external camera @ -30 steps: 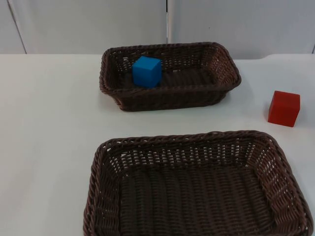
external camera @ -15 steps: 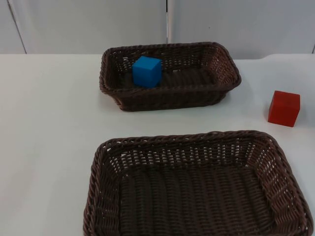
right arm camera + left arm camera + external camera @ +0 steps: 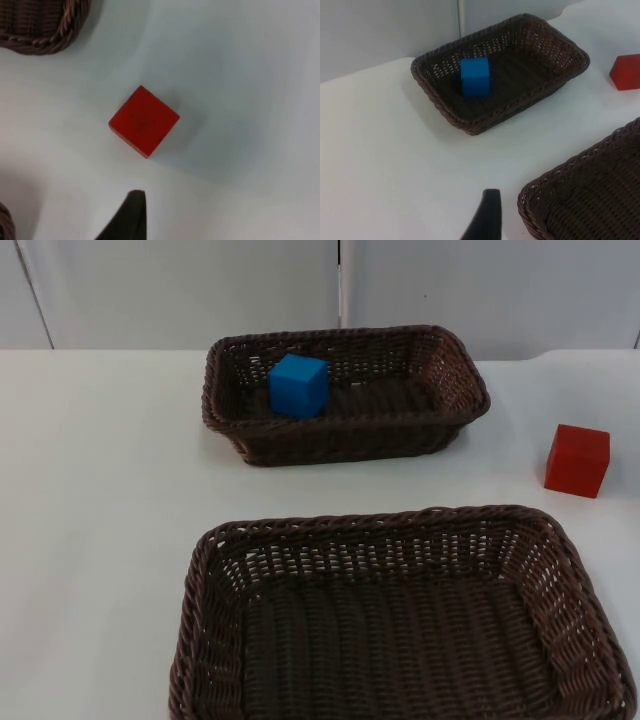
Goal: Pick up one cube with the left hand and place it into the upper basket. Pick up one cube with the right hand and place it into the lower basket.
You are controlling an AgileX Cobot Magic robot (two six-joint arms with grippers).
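A blue cube [image 3: 298, 385] lies inside the upper brown wicker basket [image 3: 455, 365], toward its left end; the left wrist view has the same blue cube [image 3: 475, 76] in that basket [image 3: 570, 50]. A red cube [image 3: 577, 460] stands on the white table to the right of both baskets. The lower basket [image 3: 215, 570] holds nothing. My left gripper [image 3: 485, 220] hovers over bare table, well short of the upper basket. My right gripper [image 3: 127, 217] hangs above the red cube [image 3: 143, 120], a little to one side of it, not touching.
The lower basket's corner [image 3: 555, 195] lies well below and to one side of the left gripper. A piece of basket rim [image 3: 45, 37] sits near the red cube. The grey partition wall [image 3: 180, 290] closes the table's far edge.
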